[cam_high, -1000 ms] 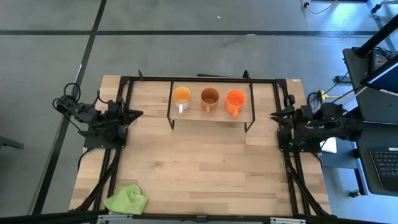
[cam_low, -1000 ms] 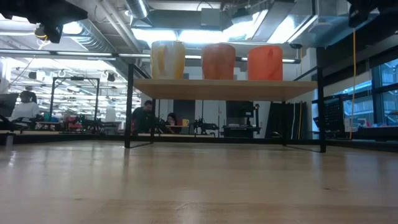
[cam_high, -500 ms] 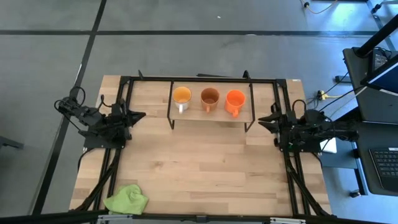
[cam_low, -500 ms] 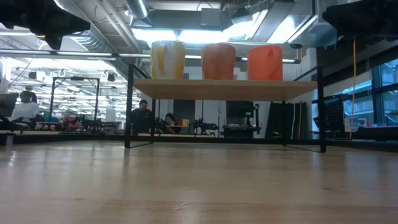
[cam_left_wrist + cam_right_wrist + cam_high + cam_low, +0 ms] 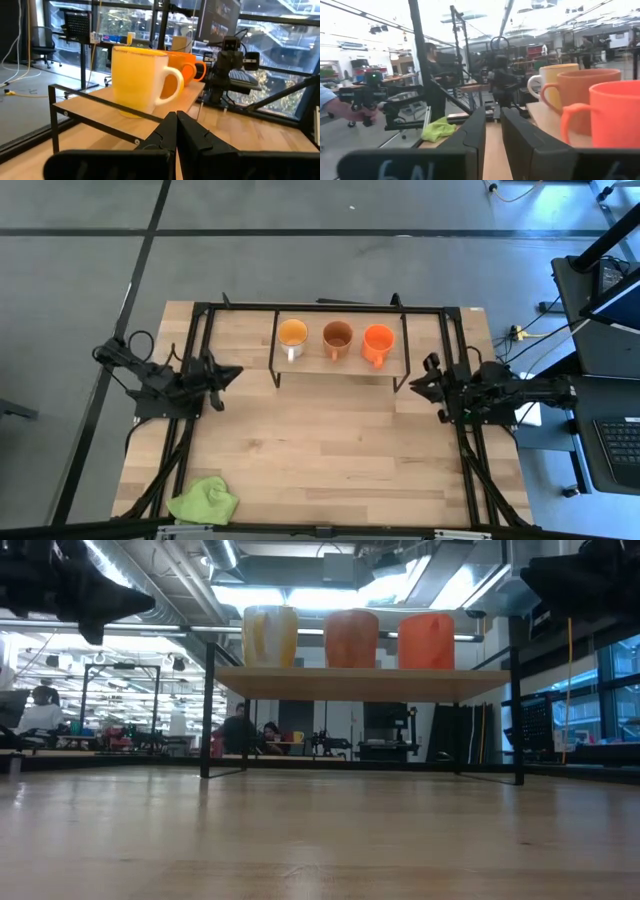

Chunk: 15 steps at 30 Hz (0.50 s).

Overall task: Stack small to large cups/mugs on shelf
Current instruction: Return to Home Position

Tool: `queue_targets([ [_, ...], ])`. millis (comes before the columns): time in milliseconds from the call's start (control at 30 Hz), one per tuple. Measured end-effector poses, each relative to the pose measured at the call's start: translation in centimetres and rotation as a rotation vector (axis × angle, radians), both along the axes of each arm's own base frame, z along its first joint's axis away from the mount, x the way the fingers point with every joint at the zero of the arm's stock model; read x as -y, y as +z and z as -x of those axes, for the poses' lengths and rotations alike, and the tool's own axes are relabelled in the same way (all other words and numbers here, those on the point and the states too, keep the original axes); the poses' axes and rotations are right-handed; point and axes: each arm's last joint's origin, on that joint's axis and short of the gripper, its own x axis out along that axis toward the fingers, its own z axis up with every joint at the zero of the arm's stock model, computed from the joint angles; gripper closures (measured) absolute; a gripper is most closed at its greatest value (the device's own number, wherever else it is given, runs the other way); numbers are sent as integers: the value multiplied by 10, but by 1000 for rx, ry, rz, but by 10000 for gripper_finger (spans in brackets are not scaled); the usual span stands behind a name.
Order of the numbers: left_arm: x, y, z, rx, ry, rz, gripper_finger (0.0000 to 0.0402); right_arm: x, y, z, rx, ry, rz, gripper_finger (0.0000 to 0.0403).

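Three mugs stand upright in a row on the shelf (image 5: 340,364), a low light-wood board on thin black legs at the table's far middle. From left to right they are the white mug with yellow-orange inside (image 5: 292,336), the brown mug (image 5: 338,336) and the orange mug (image 5: 378,342). The low view shows them on the shelf (image 5: 360,685) too. My left gripper (image 5: 237,370) hovers left of the shelf, shut and empty, pointing at the white mug (image 5: 137,80). My right gripper (image 5: 415,381) hovers at the shelf's right end, its fingers a narrow gap apart, beside the orange mug (image 5: 615,115).
A lime-green cloth (image 5: 205,501) lies at the table's near left corner. A black metal frame runs along the table's left, right and far edges. A person's hand (image 5: 335,107) holds a device beyond the table's near side. Bare wood lies in front of the shelf.
Both arms have reached inward from the table's sides. My left gripper has moved toward the right, closer to the shelf's left end. My right gripper has moved toward the left, up to the shelf's right end. The mugs have stayed in place.
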Motion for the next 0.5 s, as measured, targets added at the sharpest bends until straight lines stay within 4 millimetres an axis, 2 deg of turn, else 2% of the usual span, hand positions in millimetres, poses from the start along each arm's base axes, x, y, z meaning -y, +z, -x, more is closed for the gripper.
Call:
queue_targets([
  [200, 3, -15, -5, 72, 7, 9, 401, -1, -7, -2, 27, 41, -9, 340],
  [300, 3, -14, -5, 82, -15, 6, 401, -2, -7, -2, 23, 63, -10, 340],
  [500, 5, -19, -6, 46, -44, 0, 401, -2, -17, -4, -78, 75, -11, 341],
])
